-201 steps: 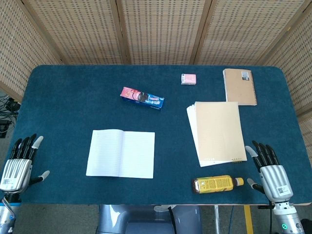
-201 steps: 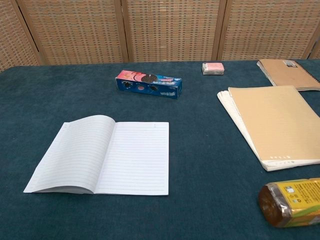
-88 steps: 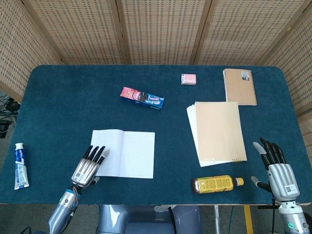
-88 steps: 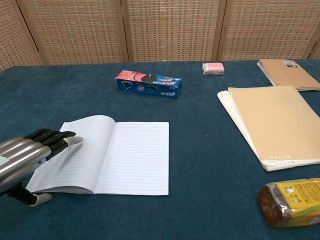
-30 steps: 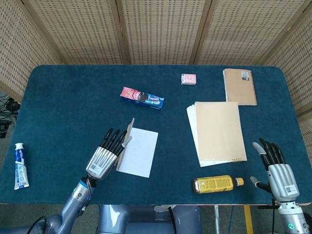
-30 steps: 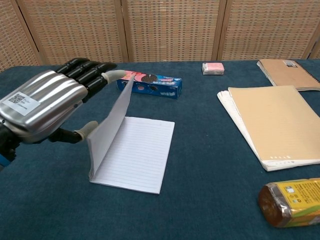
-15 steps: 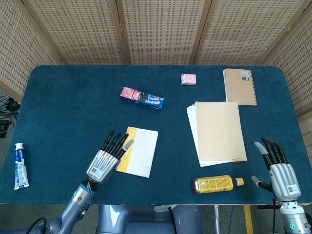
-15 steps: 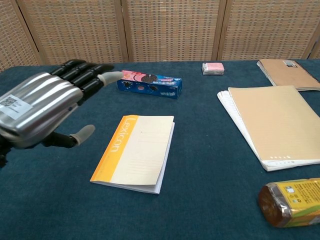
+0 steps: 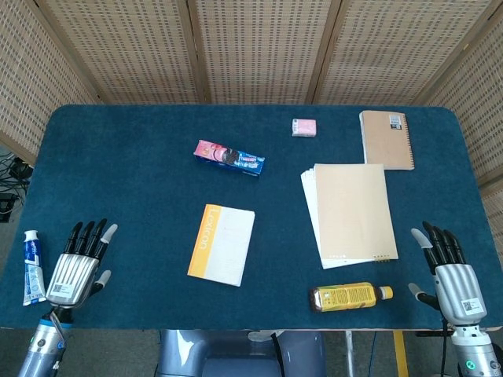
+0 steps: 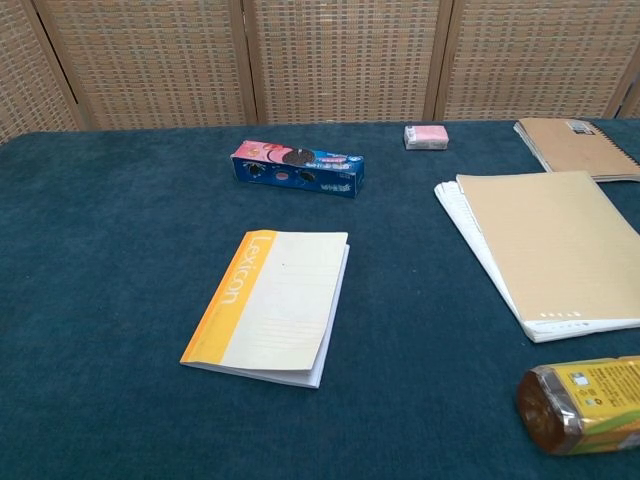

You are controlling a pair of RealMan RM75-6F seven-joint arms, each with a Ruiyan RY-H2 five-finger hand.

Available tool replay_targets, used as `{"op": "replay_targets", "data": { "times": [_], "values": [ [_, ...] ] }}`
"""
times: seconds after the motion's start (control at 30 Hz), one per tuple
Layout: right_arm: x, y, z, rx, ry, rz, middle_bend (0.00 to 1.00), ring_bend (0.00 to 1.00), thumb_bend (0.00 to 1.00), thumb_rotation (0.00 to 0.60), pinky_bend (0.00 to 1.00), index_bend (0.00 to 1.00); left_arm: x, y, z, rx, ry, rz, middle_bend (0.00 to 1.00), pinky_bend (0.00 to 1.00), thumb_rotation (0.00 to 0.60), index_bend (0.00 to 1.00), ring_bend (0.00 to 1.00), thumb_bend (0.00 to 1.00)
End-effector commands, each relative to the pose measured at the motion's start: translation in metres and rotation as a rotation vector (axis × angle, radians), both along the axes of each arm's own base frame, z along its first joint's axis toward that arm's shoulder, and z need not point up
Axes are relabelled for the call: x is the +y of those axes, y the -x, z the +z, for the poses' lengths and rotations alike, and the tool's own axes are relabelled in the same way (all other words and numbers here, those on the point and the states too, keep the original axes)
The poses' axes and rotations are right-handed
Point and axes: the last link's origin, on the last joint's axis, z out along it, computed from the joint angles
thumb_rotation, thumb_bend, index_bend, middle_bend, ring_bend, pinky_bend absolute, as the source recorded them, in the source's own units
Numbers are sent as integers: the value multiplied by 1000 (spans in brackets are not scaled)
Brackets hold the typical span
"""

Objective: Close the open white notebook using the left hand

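Notebook paper no longer showed: your thin rectangular white notebook (image 9: 221, 244) with its orange spine strip lay closed and flat on the napped blue felt table (image 9: 118, 173), slightly tilted. Your metal-backed, black-fingered left hand (image 9: 76, 268) hovered at the table's near left edge, fingers spread and empty, beside a small white toothpaste tube (image 9: 30, 256). Your right hand (image 9: 449, 272) was likewise splayed, near a lying amber plastic bottle (image 9: 350, 296).
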Motion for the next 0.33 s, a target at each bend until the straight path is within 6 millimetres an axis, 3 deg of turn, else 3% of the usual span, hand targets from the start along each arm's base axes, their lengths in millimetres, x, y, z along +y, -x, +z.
{"op": "replay_targets", "data": {
  "times": [0.03, 0.33],
  "values": [
    [-1, 0, 1, 20, 15, -3, 0, 0, 118, 600, 0, 0, -11, 21, 15, -3, -28, 54, 0, 0, 600, 0, 0, 275],
    [-2, 3, 0, 83, 1, -9, 0, 0, 118, 600, 0, 0, -14, 31, 26, -44, -44, 68, 0, 0, 600, 0, 0, 274]
  ]
}}
